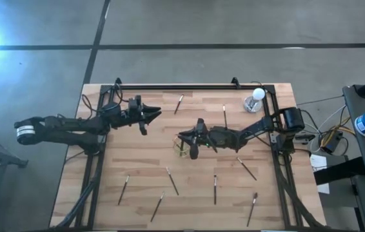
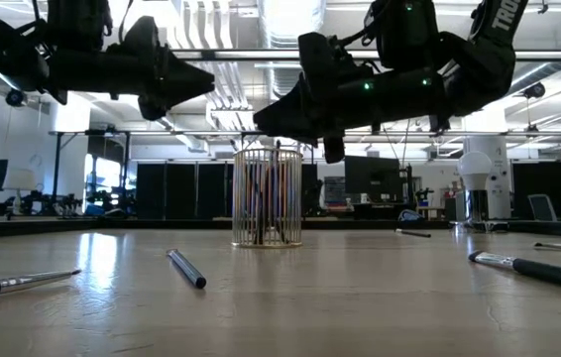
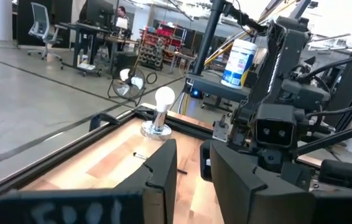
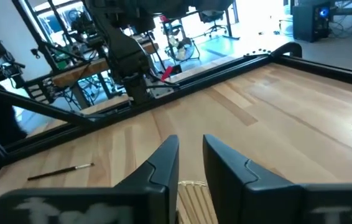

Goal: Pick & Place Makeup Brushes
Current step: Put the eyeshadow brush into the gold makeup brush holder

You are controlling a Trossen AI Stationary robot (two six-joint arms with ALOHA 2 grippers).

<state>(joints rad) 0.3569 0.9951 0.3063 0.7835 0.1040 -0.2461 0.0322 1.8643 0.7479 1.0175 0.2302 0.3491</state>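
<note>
Brush (image 2: 186,269) loose on counter (image 2: 360,297), nearest. Right claw (image 1: 184,139) above wire holder (image 2: 268,197), fingers parted, empty; should lift straight up. Left claw (image 1: 151,113) parted, idle.

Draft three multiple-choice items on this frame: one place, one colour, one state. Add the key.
1. Where does the round pale wire cup stand? A) under the right hand, near the middle of the wooden table; B) at a table corner; C) on the floor.
2. What colour is the dome of the round-topped object? A) red; B) white; C) black.
3. How is the left hand? A) shut on a brush; B) shut, empty; C) open, empty.
Key: 1A, the high view shows the cup below that hand; 2B, the dome is plainly white; 3C, its wrist view shows a gap between bare fingers.
</note>
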